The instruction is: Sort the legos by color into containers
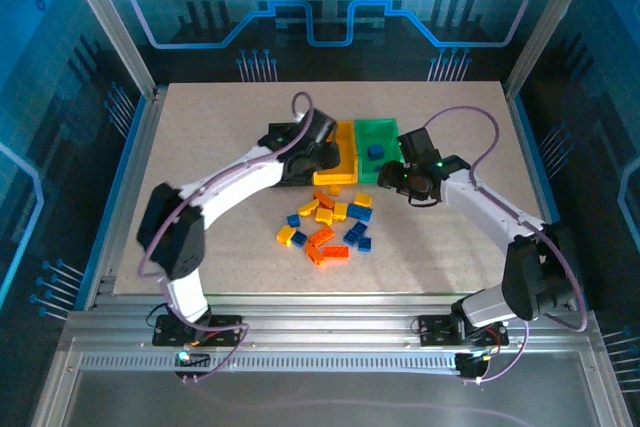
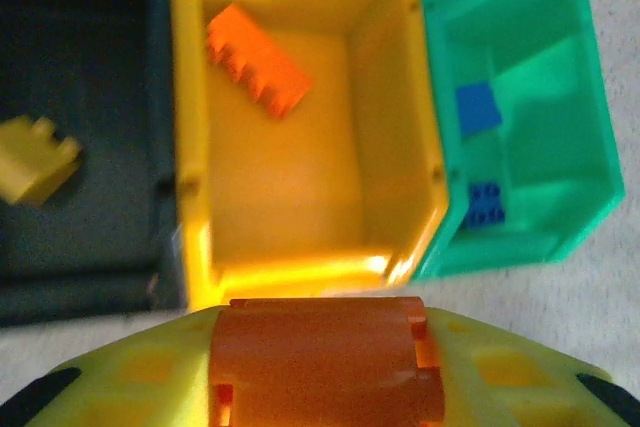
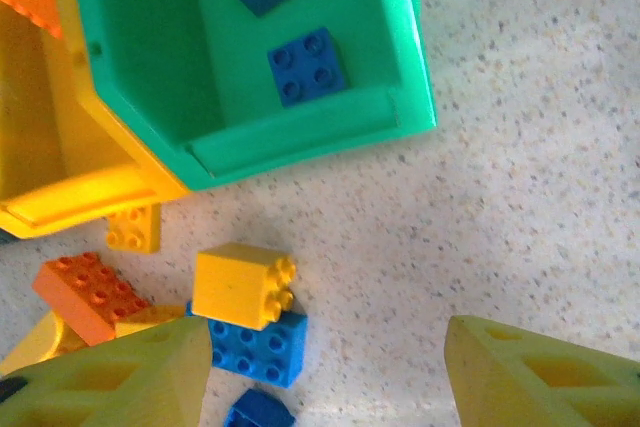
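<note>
The left tool (image 2: 325,379) was clamped on an orange brick (image 2: 320,347) just at the near rim of the yellow bin (image 2: 190,147), which held a second orange brick (image 2: 258,59). The right tool (image 3: 325,377) stood apart over loose legos (image 3: 240,285) on the table (image 3: 520,207), beside the green bin (image 3: 405,37).

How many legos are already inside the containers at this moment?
4: a yellow one in the black bin, an orange one in the yellow bin, two blue in the green bin. More may be hidden.
</note>
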Robot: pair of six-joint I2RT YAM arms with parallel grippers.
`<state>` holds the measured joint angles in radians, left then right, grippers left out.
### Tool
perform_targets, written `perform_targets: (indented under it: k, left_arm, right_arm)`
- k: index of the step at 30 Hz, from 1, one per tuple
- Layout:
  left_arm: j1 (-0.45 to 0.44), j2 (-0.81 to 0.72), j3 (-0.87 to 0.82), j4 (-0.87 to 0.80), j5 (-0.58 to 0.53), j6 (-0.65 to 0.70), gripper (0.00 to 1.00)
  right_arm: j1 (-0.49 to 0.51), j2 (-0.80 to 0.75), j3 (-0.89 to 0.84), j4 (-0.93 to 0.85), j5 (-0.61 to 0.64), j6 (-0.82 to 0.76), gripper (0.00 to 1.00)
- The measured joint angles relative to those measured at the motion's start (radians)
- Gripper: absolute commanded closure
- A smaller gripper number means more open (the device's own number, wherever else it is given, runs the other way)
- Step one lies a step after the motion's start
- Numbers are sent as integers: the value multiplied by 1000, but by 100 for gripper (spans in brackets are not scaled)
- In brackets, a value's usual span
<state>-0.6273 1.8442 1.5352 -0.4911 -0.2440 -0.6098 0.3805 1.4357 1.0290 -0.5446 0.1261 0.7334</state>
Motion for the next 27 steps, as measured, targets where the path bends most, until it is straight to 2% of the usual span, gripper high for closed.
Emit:
perform_targets:
  k: [6, 11, 16, 19, 20, 24, 27]
  left_arm:
    - [12, 222, 243, -45, -34, 31, 57]
    - [24, 328, 369, -98, -44, 36, 37]
    - [26, 342, 408, -134, -35, 32, 16]
    - [26, 328, 412, -134, -19, 32, 2]
    - [24, 313, 403, -130, -10, 31, 1]
    - [8, 161, 262, -92, 14, 34, 1]
    - [-30, -29, 94, -39, 28, 32, 1]
  right_arm:
    - [24, -45, -62, 0, -10, 0, 35]
    - [87, -71, -100, 5, -32, -2, 33]
    - [176, -94, -178, 37, -79, 0, 32]
    - [218, -93, -214, 49, -91, 8, 32]
    - [229, -90, -219, 52, -94, 11, 31]
    - [268, -51, -220, 77, -90, 31, 30]
    - [300, -24, -220, 84, -77, 49, 32]
